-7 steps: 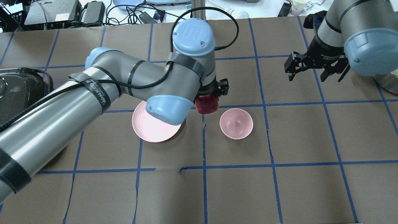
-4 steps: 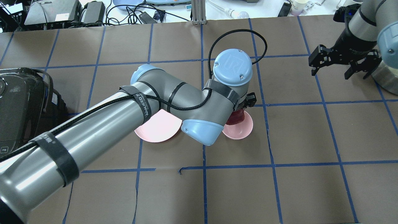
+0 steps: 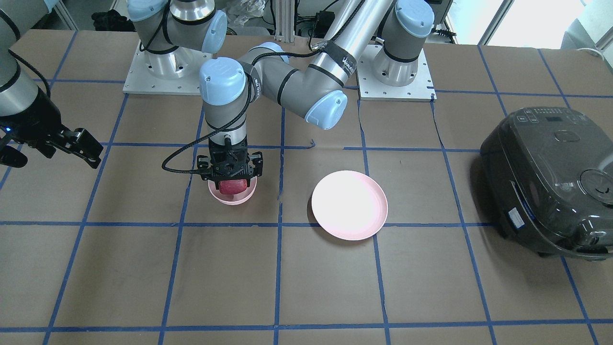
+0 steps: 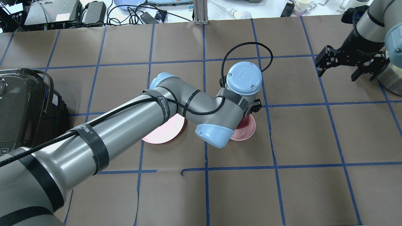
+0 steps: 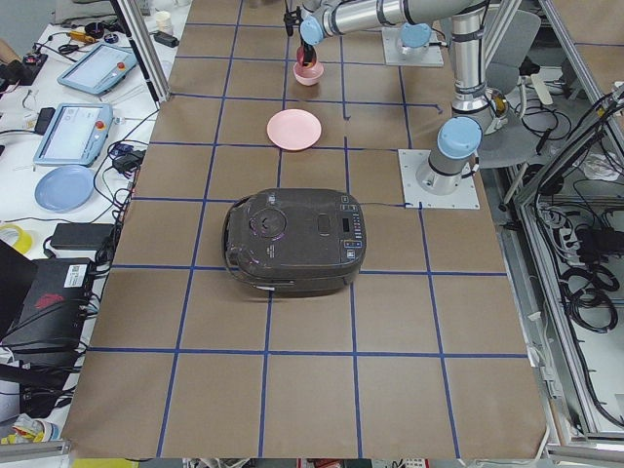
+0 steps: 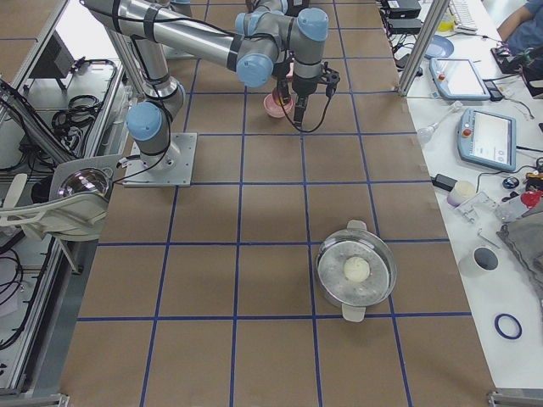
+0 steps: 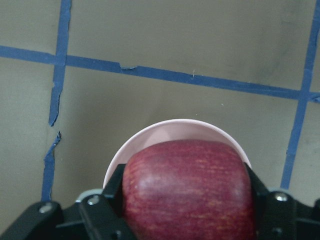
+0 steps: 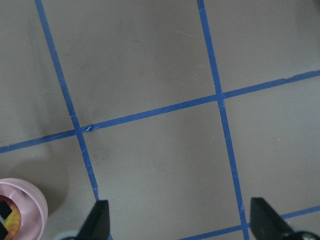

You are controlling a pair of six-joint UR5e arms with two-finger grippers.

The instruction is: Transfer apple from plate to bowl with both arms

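My left gripper [image 3: 231, 178] is shut on the dark red apple [image 3: 234, 186] and holds it in the mouth of the small pink bowl [image 3: 232, 198]. In the left wrist view the apple [image 7: 187, 190] sits between both black fingers [image 7: 111, 186] and hides most of the bowl [image 7: 170, 127]. I cannot tell whether it touches the bowl's bottom. The wide pink plate [image 3: 349, 205] lies bare beside the bowl, half hidden under the left arm from overhead [image 4: 158, 135]. My right gripper [image 4: 338, 74] is open and empty, well off to the side of the bowl [image 4: 248, 130].
A dark rice cooker [image 3: 550, 182] stands at the table's end on my left. A lidded metal pot [image 6: 356, 271] stands at the other end, near the right arm. Both arm bases [image 3: 158, 72] are at the table's back edge. Blue tape lines cross the brown table.
My left arm has carried the apple rightward from beside the plate to the bowl and lowered it. My right arm has drawn back to the right, still open.
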